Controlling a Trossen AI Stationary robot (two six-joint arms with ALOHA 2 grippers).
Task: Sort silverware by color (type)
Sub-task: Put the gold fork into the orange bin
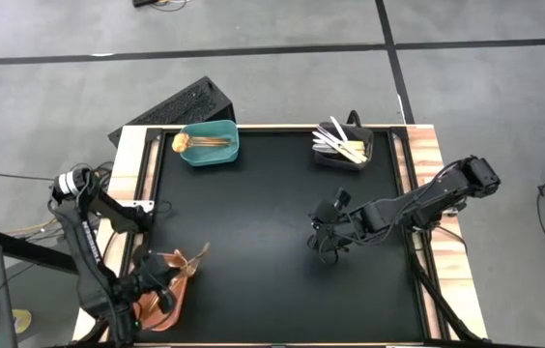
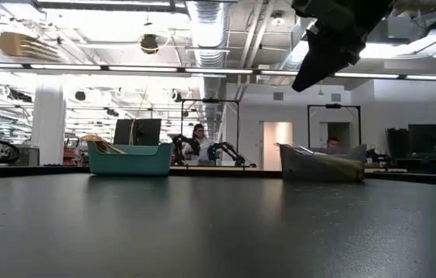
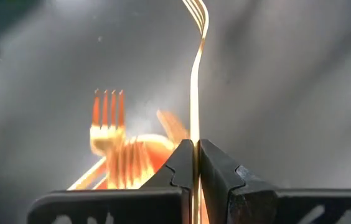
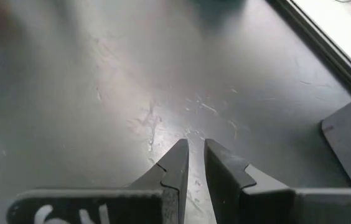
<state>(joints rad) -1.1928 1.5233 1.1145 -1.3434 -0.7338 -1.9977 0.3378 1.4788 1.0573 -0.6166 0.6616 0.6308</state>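
A: Right, what is the left gripper (image 3: 195, 163) carrying?

B: It is clamping tight on a fork (image 3: 194, 68) by the slim handle, tines pointing away, over the orange bin (image 1: 171, 302) at the near left corner of the counter (image 1: 272, 242). More copper forks (image 3: 108, 124) are lying in that bin.

A: How is it likely handling?

B: Probably light, stiff and slick, so it could be twisting in the grip. Pinching mid-handle looks like the safest hold.

A: And the right gripper (image 4: 194, 163)?

B: It is hovering above bare counter right of centre, fingers parted only a sliver and holding nothing.

A: Farther back?

B: The teal bin (image 1: 209, 143) is holding gold pieces and the black bin (image 1: 343, 145) is holding silver-white ones, both at the far edge. The counter is looking dark, matte and faintly scuffed. Beyond it, a bright workshop is showing, with people sitting at screens and other robot arms.
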